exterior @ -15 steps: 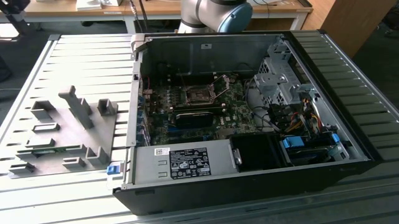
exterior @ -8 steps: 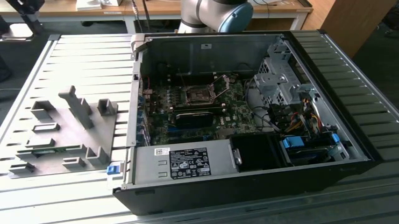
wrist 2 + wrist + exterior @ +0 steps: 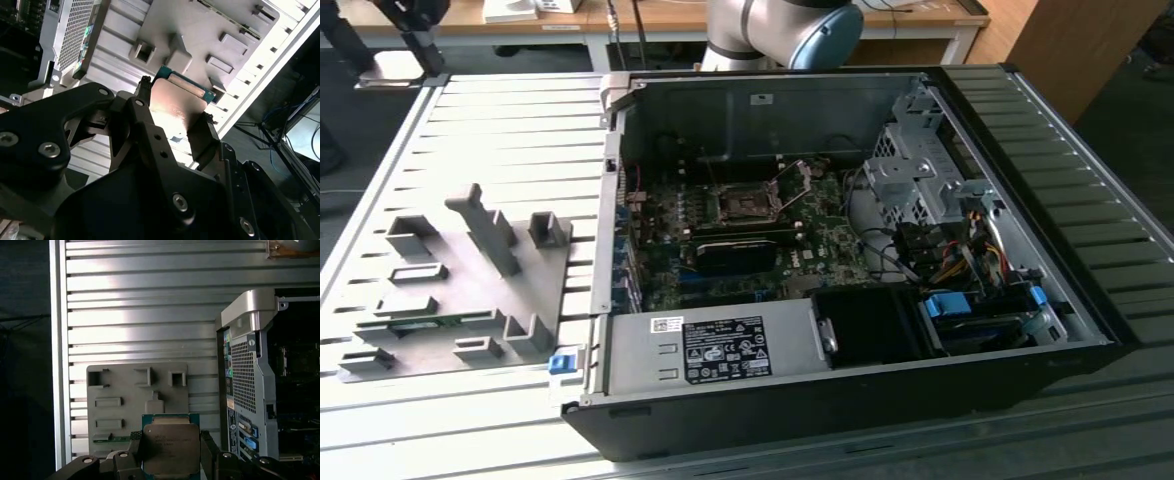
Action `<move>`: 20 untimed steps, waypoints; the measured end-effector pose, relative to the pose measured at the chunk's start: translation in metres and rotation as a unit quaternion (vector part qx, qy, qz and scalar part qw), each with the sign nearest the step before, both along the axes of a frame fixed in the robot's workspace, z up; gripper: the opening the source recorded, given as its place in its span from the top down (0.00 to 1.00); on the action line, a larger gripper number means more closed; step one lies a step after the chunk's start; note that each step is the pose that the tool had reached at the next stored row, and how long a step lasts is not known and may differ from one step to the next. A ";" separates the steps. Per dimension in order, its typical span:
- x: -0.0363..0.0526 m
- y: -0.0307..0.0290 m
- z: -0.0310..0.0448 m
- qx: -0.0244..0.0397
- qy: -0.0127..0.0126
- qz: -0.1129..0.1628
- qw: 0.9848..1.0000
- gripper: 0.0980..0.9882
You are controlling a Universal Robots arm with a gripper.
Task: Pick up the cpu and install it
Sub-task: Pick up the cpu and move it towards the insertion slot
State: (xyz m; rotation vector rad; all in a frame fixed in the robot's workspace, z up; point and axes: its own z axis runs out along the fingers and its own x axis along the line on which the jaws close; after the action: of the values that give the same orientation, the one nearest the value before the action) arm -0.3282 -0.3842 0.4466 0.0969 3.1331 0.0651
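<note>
Uneven light, bright on the left and dimmer on the right, covers the slatted metal table (image 3: 494,120) in the exterior view; the fixture blocks (image 3: 487,235) cast faint shadows and the computer case (image 3: 761,100) interior is dim. In the first wrist view the slats glare white in bands. In the second wrist view the cpu (image 3: 175,107) lid carries a warm sheen against the black, underlit gripper (image 3: 172,114).

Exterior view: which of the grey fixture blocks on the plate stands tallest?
The narrow slab near the middle of the fixture plate; it rises well above the squat blocks around it.
</note>
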 end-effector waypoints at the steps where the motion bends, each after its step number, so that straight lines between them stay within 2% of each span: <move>1: 0.0020 0.0003 -0.0001 0.000 0.000 0.000 1.000 0.50; 20: 0.0420 0.0025 -0.0024 0.000 0.000 0.000 1.000 0.50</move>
State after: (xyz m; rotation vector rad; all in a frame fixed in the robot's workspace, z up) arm -0.2862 -0.3817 0.4441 0.0969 3.1331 0.0647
